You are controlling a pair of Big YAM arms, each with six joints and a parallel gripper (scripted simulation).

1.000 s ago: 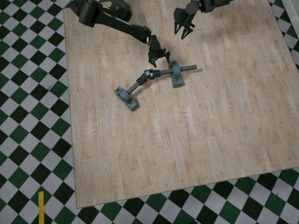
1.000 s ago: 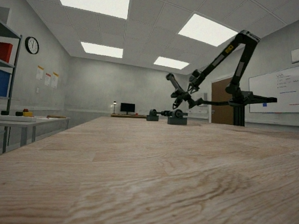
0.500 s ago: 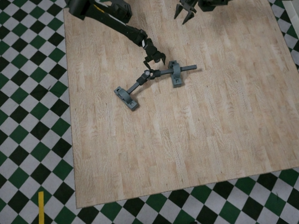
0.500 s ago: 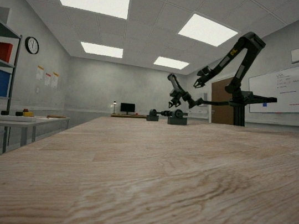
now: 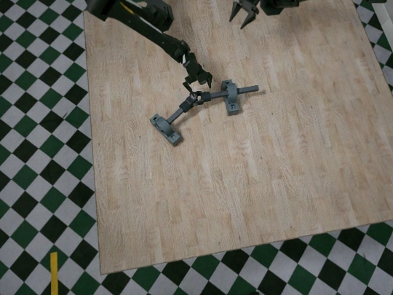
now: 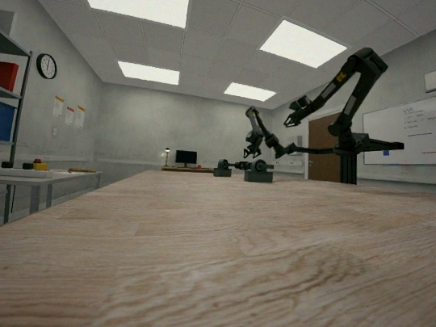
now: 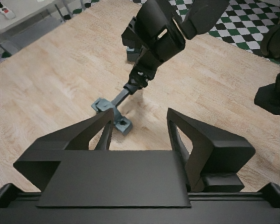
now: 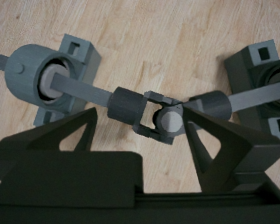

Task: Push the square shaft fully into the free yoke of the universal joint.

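Observation:
The universal joint (image 5: 194,98) lies near the middle of the table between two grey bearing blocks (image 5: 230,97) (image 5: 165,129). The square shaft (image 5: 244,89) runs through the right-hand block, and its inner end sits at the yoke collar (image 8: 127,105). A second shaft runs from the joint to the other block. My right gripper (image 5: 198,87) hovers just above the joint, open and empty. In the right wrist view its fingers straddle the joint (image 8: 162,120). My left gripper (image 5: 244,17) (image 7: 140,112) is raised at the table's far edge, fingers apart and empty.
In the left wrist view the right arm (image 7: 155,35) stands over the assembly, with one bearing block (image 7: 115,112) below it. The arm bases are at the table's far edge. A checkered floor surrounds the table.

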